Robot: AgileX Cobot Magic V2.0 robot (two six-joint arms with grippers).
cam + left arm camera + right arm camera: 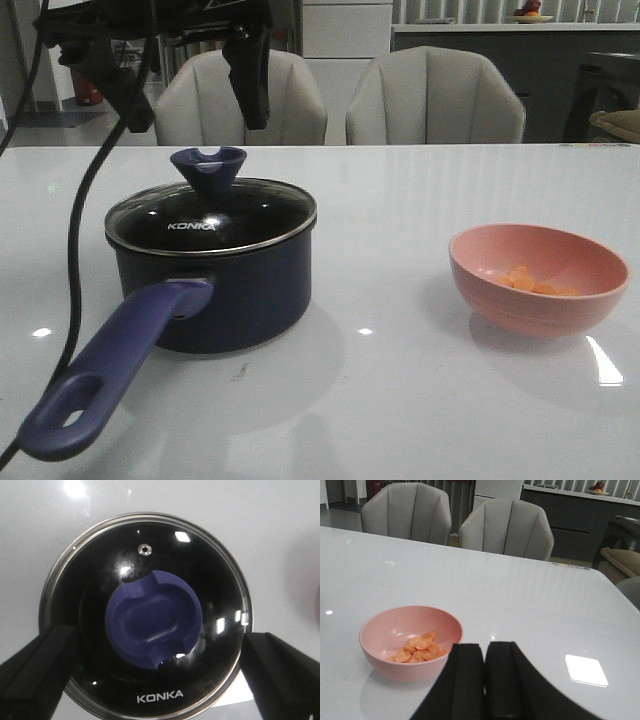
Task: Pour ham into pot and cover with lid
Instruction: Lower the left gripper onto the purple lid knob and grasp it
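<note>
The round clear glass lid with a metal rim and white KONKA lettering [145, 625] sits closed on the dark navy saucepan with its long blue-purple handle [225, 285], directly below the left tool [190, 95], whose fingers stand wide apart, one to each side of the lid and clear of it. Glass and steel will be stiff, fairly heavy, slick and breakable; the notched blue funnel-shaped knob [154, 619] looks the sensible place to pinch, squarely, lifting straight up. The small heap of orange-pink sliced ham [417, 650] lies in the salmon-pink round bowl [390, 630], just ahead of the right tool [485, 690], whose fingers are pressed together on nothing. The bowl seems light and smooth; its rim is the likely hold, and loose pieces will tip out readily. Both stand well apart on the glossy white tabletop [400, 400].
</note>
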